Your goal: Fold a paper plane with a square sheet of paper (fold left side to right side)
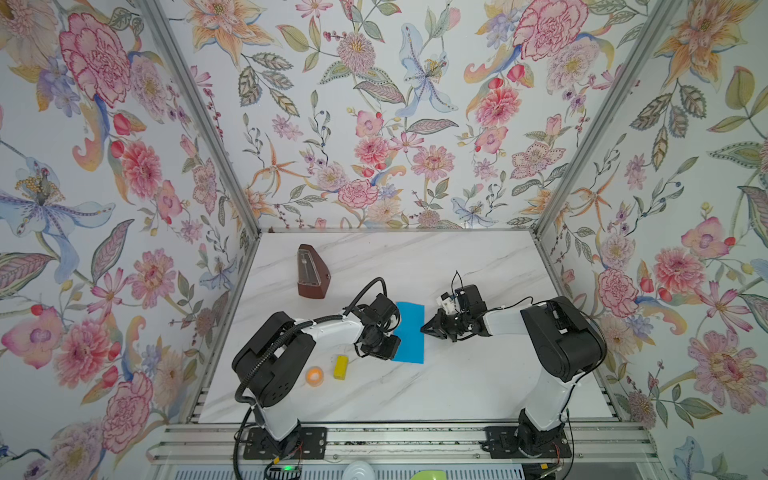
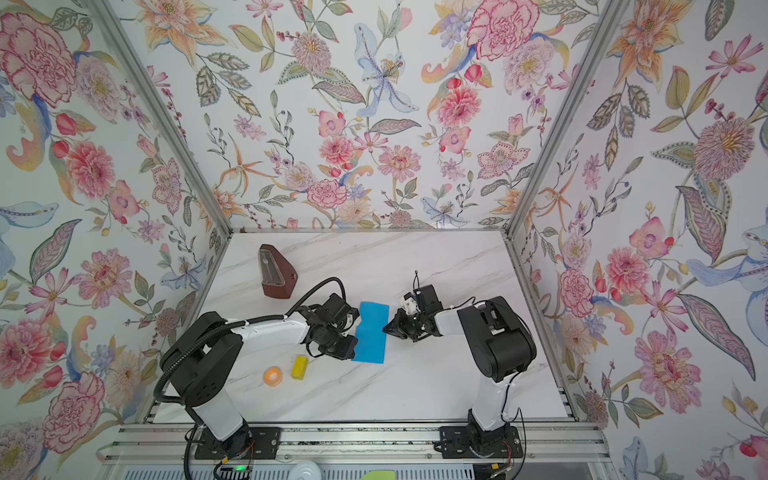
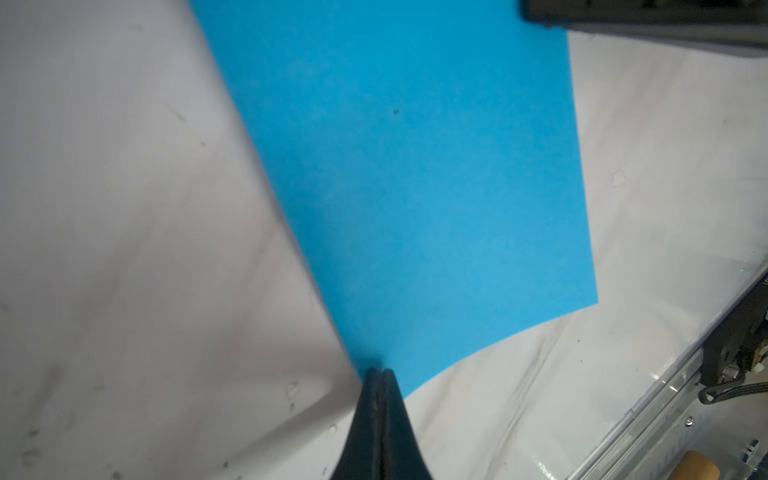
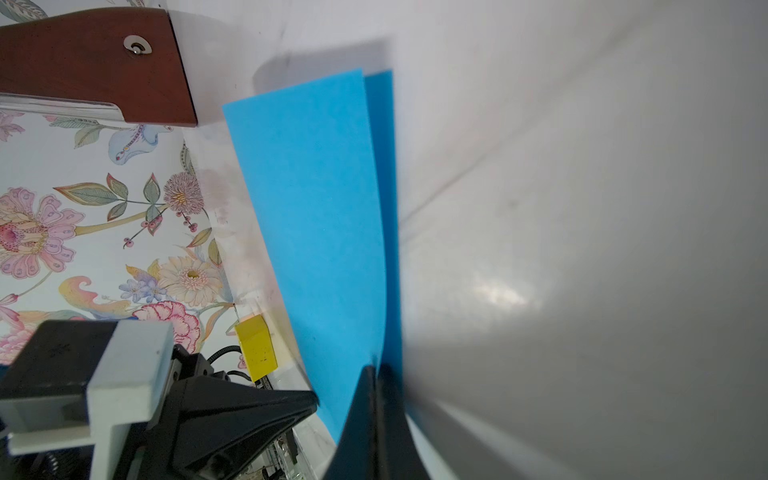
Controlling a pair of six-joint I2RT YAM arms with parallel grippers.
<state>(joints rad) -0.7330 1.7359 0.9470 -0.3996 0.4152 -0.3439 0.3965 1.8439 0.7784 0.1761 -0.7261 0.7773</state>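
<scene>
The square sheet of paper (image 1: 409, 332) (image 2: 372, 332) is bright blue and lies mid-table, doubled into a narrow rectangle. Its upper layer (image 4: 316, 228) bows slightly off the darker lower layer. My left gripper (image 3: 379, 370) is shut, its tips touching the sheet's (image 3: 415, 187) near-left corner; in both top views the wrist hides those tips. My right gripper (image 1: 423, 328) (image 2: 384, 328) (image 4: 376, 368) is shut, tips on the right edge at mid-length. I cannot tell whether either pinches the paper. A paper plane is out of view.
A brown metronome (image 1: 311, 272) (image 4: 95, 62) stands at the back left. A small yellow block (image 1: 340, 367) (image 4: 255, 353) and an orange tape roll (image 1: 314, 375) lie near the left arm. Floral walls enclose the marble table (image 1: 457, 382) on three sides.
</scene>
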